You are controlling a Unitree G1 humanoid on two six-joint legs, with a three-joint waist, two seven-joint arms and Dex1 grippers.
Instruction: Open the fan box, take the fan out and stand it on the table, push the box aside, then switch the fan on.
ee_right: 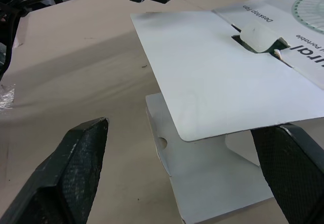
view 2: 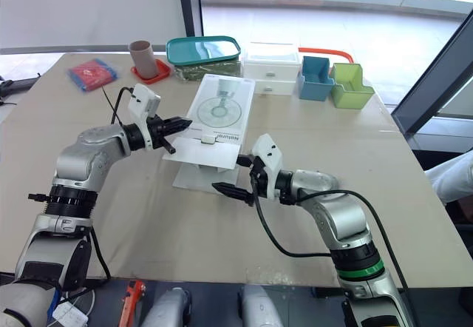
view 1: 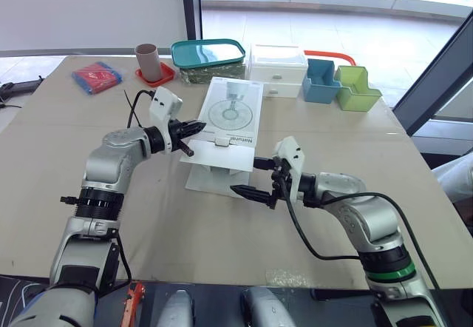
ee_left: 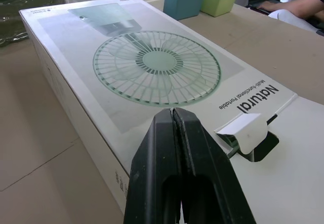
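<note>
While the fan box (view 1: 233, 111) lies flat at the middle of the table (view 1: 185, 242), printed fan picture facing up, its end nearest the robot stands open. 1 flap (ee_right: 217, 82) reaches out level from the box's top face, and a 2nd flap (ee_right: 212, 183) lies on the tabletop below it. A small white tab (ee_left: 248, 130) curls up from a slot where the upper flap joins the box's top.

The left gripper (ee_left: 173, 113) hovers over the box's left edge, close to that tab, with its 2 black fingers pressed together on nothing. The right gripper (view 1: 255, 177) sits at the box's open end, toward its right corner, with its fingers spread wide. 1 finger is level with the upper flap's edge and the other is at about the same height, out in front of that flap; whether either touches the cardboard cannot be told.

Beyond the box's far end stand a teal lidded container (view 1: 208, 53) and a white drawer unit (view 1: 278, 68). Farther right of the box are a blue bin (view 1: 321, 81) and a green bin (view 1: 356, 89). To the box's far left, a brown cup (view 1: 146, 61) rests on a red coaster (view 1: 158, 75), with a red packet (view 1: 97, 75) farther out.
</note>
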